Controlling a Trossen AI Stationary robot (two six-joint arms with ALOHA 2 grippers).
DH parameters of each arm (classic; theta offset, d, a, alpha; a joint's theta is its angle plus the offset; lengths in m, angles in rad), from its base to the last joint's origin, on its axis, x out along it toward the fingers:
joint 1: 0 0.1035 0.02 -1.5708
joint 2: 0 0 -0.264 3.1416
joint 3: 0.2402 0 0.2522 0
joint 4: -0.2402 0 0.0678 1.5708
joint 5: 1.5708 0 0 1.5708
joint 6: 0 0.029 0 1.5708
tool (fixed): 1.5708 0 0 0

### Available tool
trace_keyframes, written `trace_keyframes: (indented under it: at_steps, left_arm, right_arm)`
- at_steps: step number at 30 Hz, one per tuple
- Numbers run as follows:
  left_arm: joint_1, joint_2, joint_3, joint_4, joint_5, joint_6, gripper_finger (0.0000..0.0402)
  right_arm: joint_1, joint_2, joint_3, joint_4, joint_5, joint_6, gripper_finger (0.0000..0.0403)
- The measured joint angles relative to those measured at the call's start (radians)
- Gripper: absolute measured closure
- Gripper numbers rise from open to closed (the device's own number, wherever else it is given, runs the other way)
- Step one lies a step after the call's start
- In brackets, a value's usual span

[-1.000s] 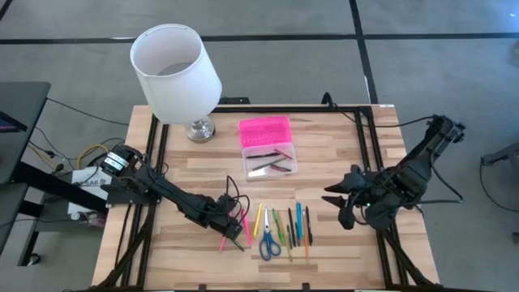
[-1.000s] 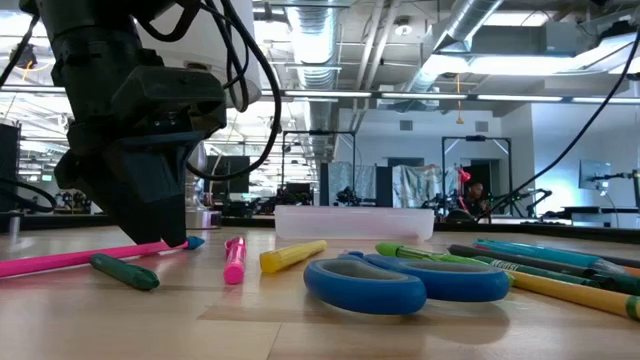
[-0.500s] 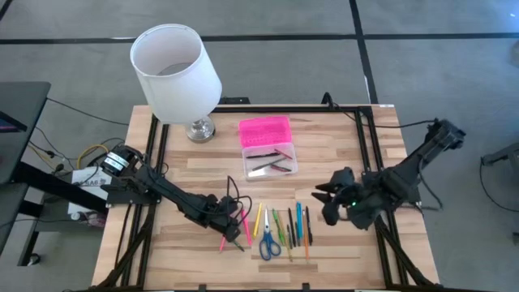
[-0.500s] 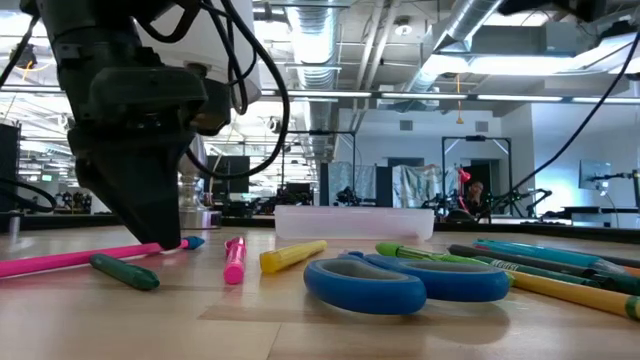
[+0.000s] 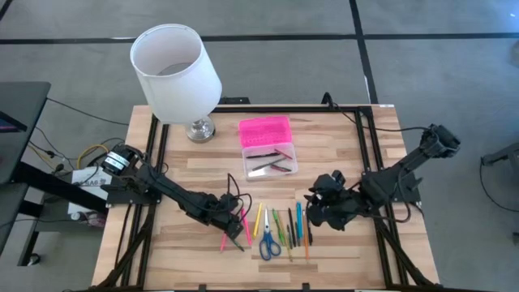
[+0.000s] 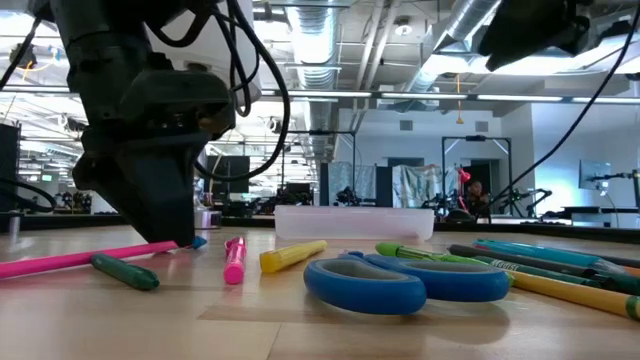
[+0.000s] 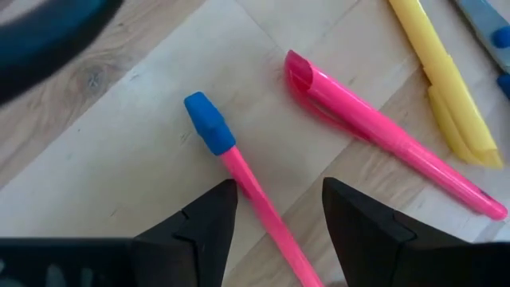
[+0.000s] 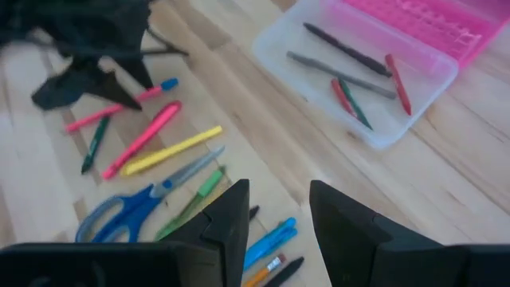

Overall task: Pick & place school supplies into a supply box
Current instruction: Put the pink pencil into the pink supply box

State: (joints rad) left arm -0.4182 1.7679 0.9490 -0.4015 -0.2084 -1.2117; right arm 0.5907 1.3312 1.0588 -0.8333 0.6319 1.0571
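Note:
The school supplies lie in a row near the table's front: a pink pencil (image 7: 239,171) with a blue cap, a pink marker (image 7: 382,131), a yellow marker (image 5: 258,219), blue scissors (image 5: 268,241) and several pens (image 5: 298,225). My left gripper (image 7: 275,195) points steeply down, open, with one finger on each side of the pink pencil, just behind its cap. My right gripper (image 5: 312,209) hangs open above the right end of the row, nothing between its fingers. The supply box (image 5: 272,161), clear with its pink lid (image 5: 264,131) folded back, holds several pens.
A white lampshade (image 5: 174,69) on a metal foot (image 5: 200,130) stands at the far left corner. Bare wood lies to the right of the box and along the front edge. Black frame rails (image 5: 369,162) run along both sides of the table.
My right gripper has come down and moved toward the table's left, from the right side to just over the right end of the row of supplies, staying open. My left gripper has kept its place over the pink pencil.

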Motion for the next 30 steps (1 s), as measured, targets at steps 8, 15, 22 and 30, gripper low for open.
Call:
trace_keyframes:
  at_steps: [8,15,22,30]
  left_arm:
    - [0.022,-0.002,0.006,-0.051,0.077,-0.108,0.0217]
    - [0.033,0.005,0.1,-0.263,0.104,-0.08,0.0222]
    - [0.053,0.003,0.117,-0.288,0.1,-0.036,0.0249]
    - [0.057,0.003,0.116,-0.235,0.103,-0.015,0.0263]
  right_arm:
    - [0.004,-0.027,0.0,-0.003,-0.003,-0.063,0.0278]
    - [0.002,-0.032,0.0,-0.003,-0.003,-0.07,0.0278]
    - [0.003,-0.031,0.0,-0.003,-0.003,-0.07,0.0278]
    - [0.011,-0.031,0.0,-0.012,-0.003,-0.064,0.0278]
